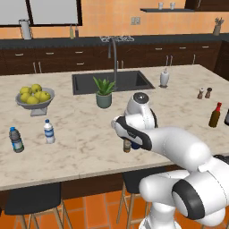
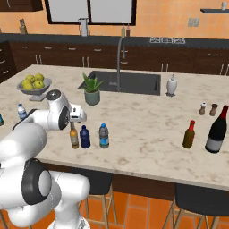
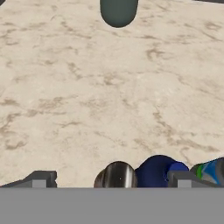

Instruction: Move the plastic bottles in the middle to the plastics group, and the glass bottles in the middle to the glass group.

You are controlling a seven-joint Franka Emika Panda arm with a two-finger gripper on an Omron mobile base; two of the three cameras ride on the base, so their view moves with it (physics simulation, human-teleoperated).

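Closest to the hand camera, 3 bottle tops line the bottom edge: the amber bottle [image 3: 116, 174] with its rounded cap, the navy bottle [image 3: 154, 170] just beside it, and the clear bottle with a blue cap [image 3: 210, 171] at the corner. Both dark tips of the end effector [image 3: 111, 179] stand far apart, 1 out to the left of the amber bottle and 1 between the navy and clear bottles, so the jaws are spread wide and pinch nothing. From the right base view, the same 3 stand in a row near the front edge of the marble counter [image 2: 147, 129]: amber bottle [image 2: 74, 136], navy bottle [image 2: 85, 137], clear bottle [image 2: 103, 136], with the end effector [image 2: 78, 114] above the amber one. Far to the left sit 2 small water bottles, 1 white [image 1: 49, 131] and 1 greyish [image 1: 16, 140]. Well apart on the right stand a red-necked brown bottle [image 2: 189, 134] and a large dark bottle [image 2: 217, 130], with salt and pepper shakers [image 2: 208, 108] behind them. A potted plant [image 2: 91, 89], a fruit bowl [image 2: 33, 84] and the sink [image 2: 127, 82] lie further back.
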